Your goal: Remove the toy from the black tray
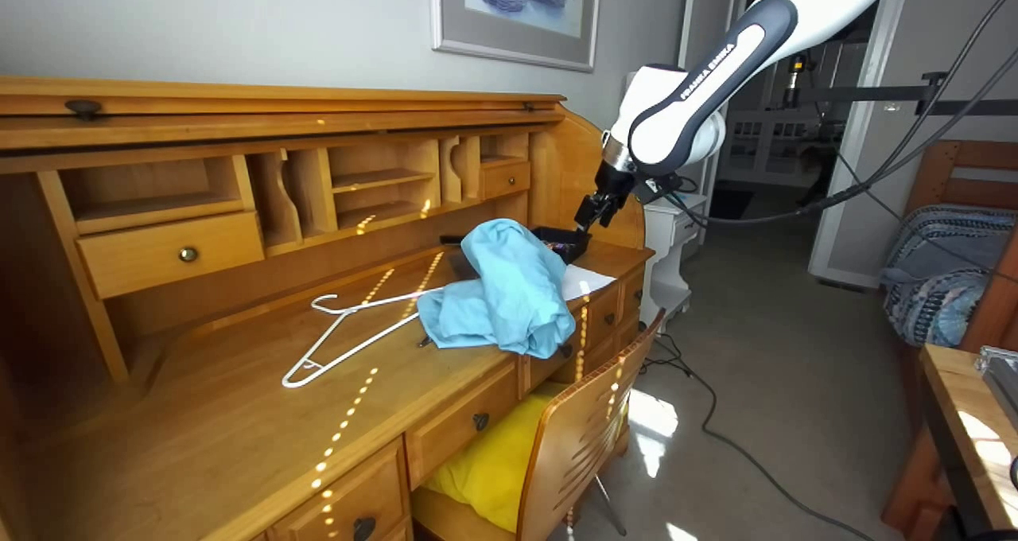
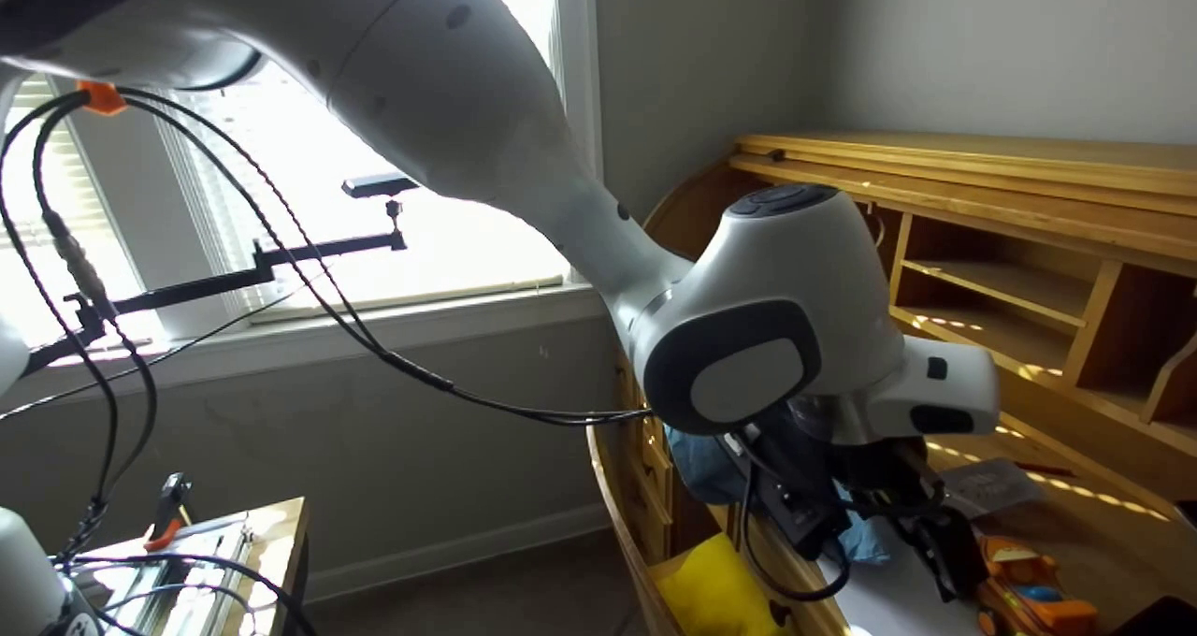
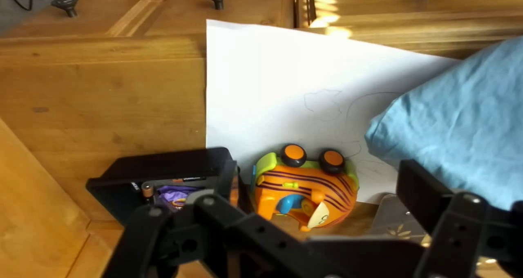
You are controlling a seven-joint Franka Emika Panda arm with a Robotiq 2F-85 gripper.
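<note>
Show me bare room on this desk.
Bare: in an exterior view, desktop left of the white hanger; in the wrist view, wood between paper, black tray and side panel. Crowded: around the toy car, between tray and blue cloth.

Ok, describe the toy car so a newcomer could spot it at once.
On the wooden desk, find the white paper. In the wrist view, the toy car is at the paper's lower edge, between the black tray and the blue cloth. Unlike its neighbours, it is bright orange, dark-striped and wheeled.
</note>
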